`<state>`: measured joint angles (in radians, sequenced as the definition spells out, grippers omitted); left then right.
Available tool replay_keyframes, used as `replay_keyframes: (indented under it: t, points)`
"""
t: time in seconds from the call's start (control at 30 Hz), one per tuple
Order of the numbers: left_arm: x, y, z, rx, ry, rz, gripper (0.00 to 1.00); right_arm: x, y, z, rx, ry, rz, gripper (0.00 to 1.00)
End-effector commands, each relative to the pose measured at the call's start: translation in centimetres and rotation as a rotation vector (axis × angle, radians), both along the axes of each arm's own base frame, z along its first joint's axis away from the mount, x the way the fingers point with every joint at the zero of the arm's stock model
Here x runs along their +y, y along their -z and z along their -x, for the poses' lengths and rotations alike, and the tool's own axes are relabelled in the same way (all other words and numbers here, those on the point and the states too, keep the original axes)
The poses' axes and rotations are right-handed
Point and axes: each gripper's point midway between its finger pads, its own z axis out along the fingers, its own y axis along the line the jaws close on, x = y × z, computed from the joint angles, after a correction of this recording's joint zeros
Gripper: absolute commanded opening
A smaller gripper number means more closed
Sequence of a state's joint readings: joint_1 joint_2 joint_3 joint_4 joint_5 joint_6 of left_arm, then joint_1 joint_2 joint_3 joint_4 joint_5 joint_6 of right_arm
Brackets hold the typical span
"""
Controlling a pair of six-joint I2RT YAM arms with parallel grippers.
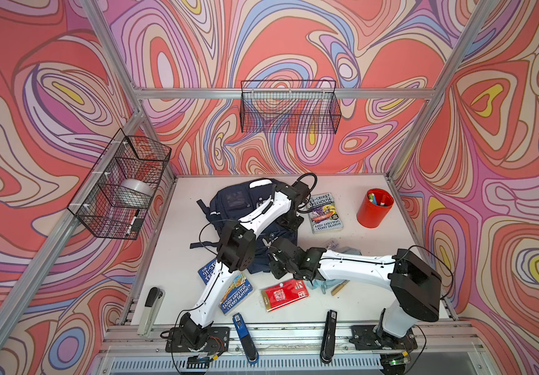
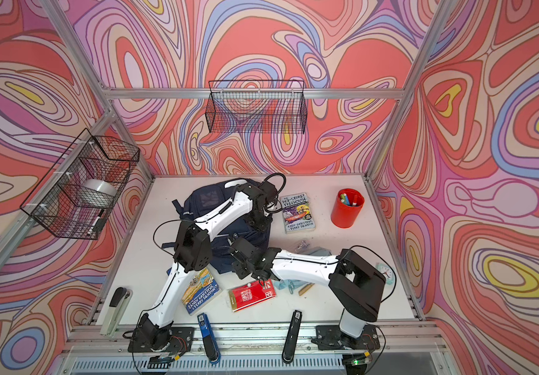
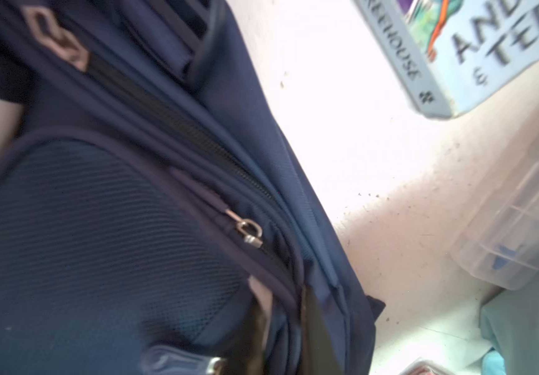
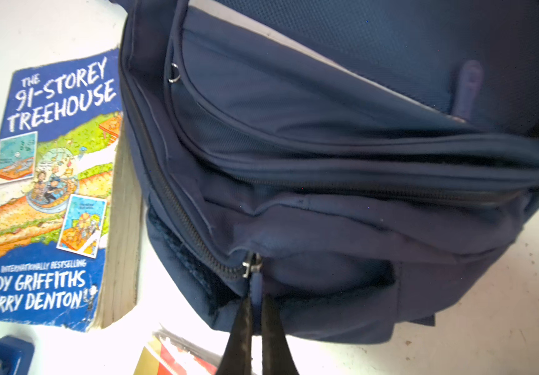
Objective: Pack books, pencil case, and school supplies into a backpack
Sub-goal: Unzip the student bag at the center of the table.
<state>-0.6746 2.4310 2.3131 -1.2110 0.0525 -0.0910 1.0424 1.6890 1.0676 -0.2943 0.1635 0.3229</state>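
The right gripper (image 4: 256,308) is pinched on the metal zip pull (image 4: 251,264) of the navy fabric backpack (image 1: 227,212), near the tabletop (image 1: 177,259) back edge. The left gripper (image 3: 286,324) clamps its fabric. Packing hasn't started, I'd say: the blue paperback (image 4: 50,181), grey-purple paperback (image 1: 325,212) and flat red packet (image 1: 284,293) lie outside.

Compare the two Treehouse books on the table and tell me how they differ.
The 91-Storey book has a blue cover; the 143-Storey book is grey-purple. The 91-Storey book lies skewed near the front edge, partly under the left arm; the 143-Storey book lies nearly straight farther back, fully in view. Both lie flat, cover up, outside the backpack.
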Motion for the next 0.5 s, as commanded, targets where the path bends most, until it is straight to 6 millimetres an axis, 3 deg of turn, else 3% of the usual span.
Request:
replay_keyframes:
  t: [0.0,0.13,0.23,0.3,0.47]
  points:
    - [-0.5,-1.1,-1.8,-0.003,-0.116,0.107,0.00,-0.9,-1.5,0.2,-0.016,0.037,0.008,0.00]
    - [-1.2,-6.8,-6.5,-0.058,-0.319,0.374,0.00,-0.3,-1.6,1.0,-0.012,0.081,0.030,0.00]
    - [-0.7,-9.7,-8.8,-0.107,-0.408,0.452,0.00,1.2,-1.2,2.0,-0.009,0.075,0.068,0.00]
    - [-0.4,-10.7,-9.5,-0.144,-0.435,0.463,0.00,2.9,-1.9,2.6,-0.021,0.050,0.074,0.00]
    - [-0.4,-11.9,-10.3,-0.170,-0.482,0.529,0.00,7.4,-0.9,3.3,-0.011,-0.008,0.065,0.00]
